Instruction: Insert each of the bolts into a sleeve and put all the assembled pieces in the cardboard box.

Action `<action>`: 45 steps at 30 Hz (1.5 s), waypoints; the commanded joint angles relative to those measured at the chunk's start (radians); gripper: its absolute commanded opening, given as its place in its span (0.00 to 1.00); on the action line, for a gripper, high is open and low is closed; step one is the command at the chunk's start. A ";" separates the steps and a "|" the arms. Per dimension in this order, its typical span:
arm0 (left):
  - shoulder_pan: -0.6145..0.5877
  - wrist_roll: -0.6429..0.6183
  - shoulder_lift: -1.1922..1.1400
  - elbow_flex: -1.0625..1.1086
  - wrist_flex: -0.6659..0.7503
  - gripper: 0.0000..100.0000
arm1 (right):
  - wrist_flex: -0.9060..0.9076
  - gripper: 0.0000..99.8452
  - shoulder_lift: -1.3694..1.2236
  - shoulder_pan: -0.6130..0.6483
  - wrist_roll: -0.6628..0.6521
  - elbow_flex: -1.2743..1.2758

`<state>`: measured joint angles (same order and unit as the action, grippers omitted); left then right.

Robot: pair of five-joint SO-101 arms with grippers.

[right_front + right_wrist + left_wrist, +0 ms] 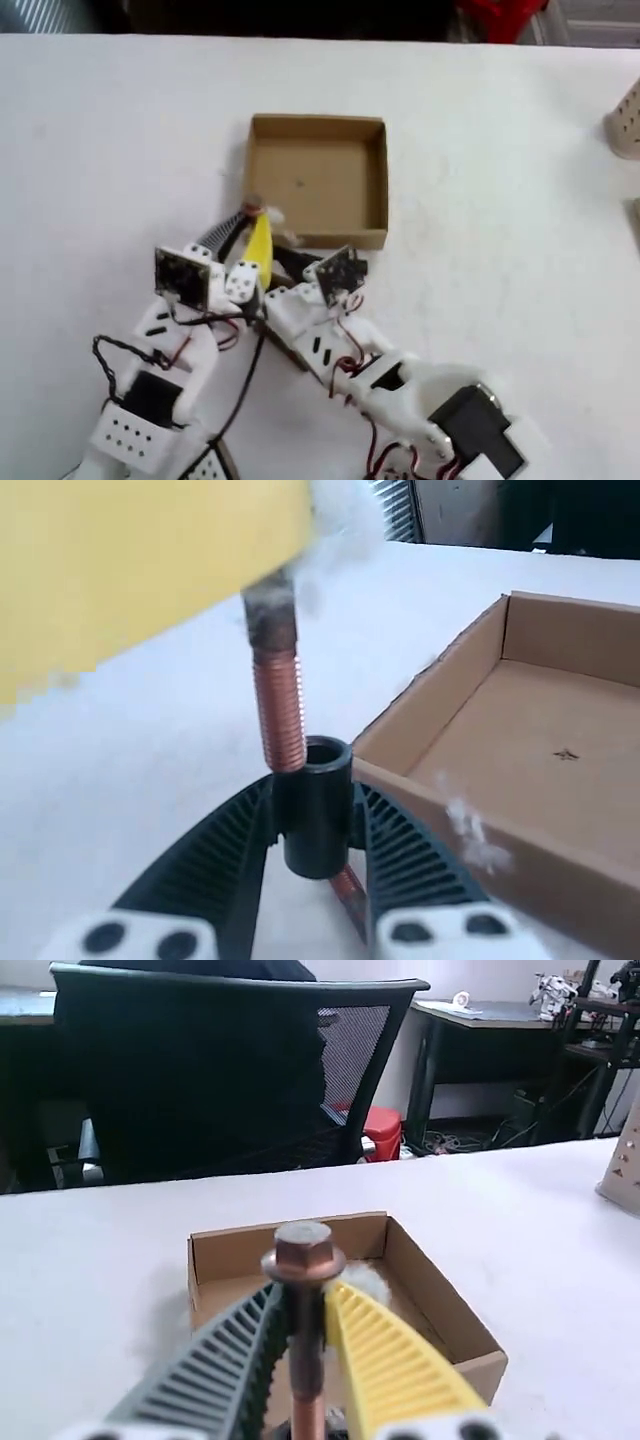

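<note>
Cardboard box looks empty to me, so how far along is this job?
Nothing looks finished: the cardboard box holds no assembled pieces. In hand: the left arm's jaws grip a copper bolt, its threaded tip at the rim of the black sleeve held in the right arm's jaws, not yet inside. Left: seat it and box it, then do the same with the other bolt on the table.

A robotics lab set in an office room; a wide white worktop [90, 1250] fronts a black mesh-backed office chair [200, 1070]; behind the chair stand dark desks on black metal legs [500, 1018]; a red plastic container [383, 1132] and a tangle of dark cables [470, 1140] lie on the floor beneath them; a small white robot assembly [555, 988] sits in the far corner; two white plastic robot arms [180, 330] with exposed red and black wiring stand at the worktop's near edge.
</note>
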<state>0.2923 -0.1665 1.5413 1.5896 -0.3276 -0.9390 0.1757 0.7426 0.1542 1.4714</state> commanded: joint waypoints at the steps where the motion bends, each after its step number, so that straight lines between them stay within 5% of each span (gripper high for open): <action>1: 0.008 -0.104 -0.012 -0.052 -0.011 0.02 | -0.002 0.02 0.056 -0.013 -0.009 -0.006; 18: -0.027 -0.063 -0.010 -0.081 0.097 0.02 | 0.096 0.02 0.064 0.024 -0.009 -0.012; 45: -0.030 -0.058 -0.013 -0.044 0.060 0.02 | 0.097 0.02 0.065 0.027 -0.011 -0.006</action>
<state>0.2478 -0.2355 1.5228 1.5589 -0.2555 -0.8408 0.1972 0.7656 0.1557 1.4699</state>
